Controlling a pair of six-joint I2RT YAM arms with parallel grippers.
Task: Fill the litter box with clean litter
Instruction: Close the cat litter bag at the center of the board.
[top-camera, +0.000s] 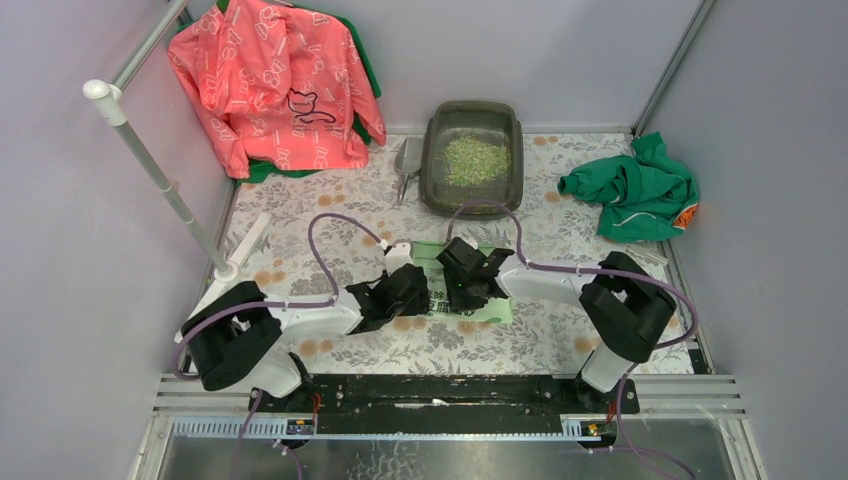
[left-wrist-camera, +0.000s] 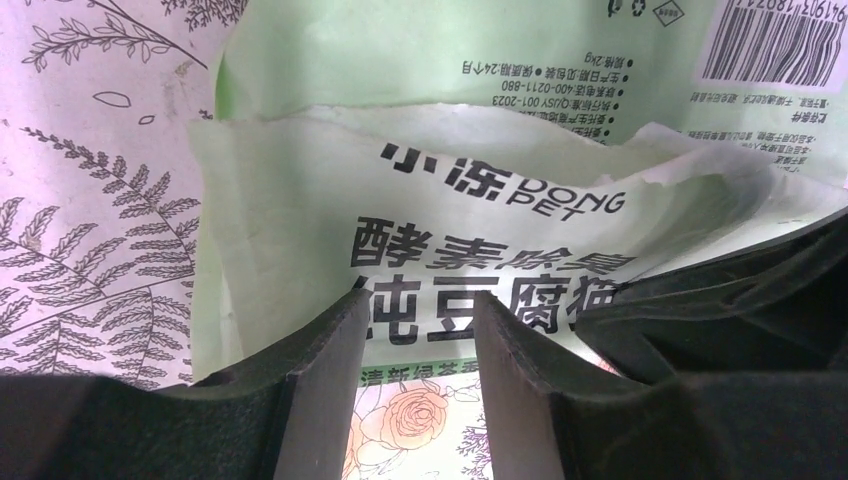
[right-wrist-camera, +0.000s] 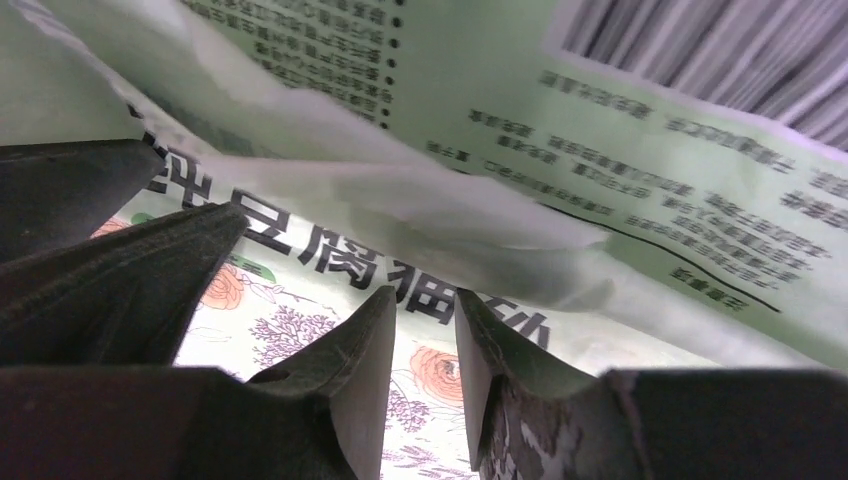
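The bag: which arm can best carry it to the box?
Probably right: the right claw, open at the bag, lines up with the litter box; the left claw sits further off to the side.

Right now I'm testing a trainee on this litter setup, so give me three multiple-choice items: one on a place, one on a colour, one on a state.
1. Where is the grey scoop relative to the litter box?
A) inside it
B) just left of it
C) in front of it

2. What colour is the crumpled garment at the right?
A) green
B) pink
C) white

3. The litter box is:
A) empty
B) overturned
C) holding a heap of litter

Key:
1. B, it lies beside the box's left wall.
2. A, it is green with a little orange trim.
3. C, pale granules sit on its floor.
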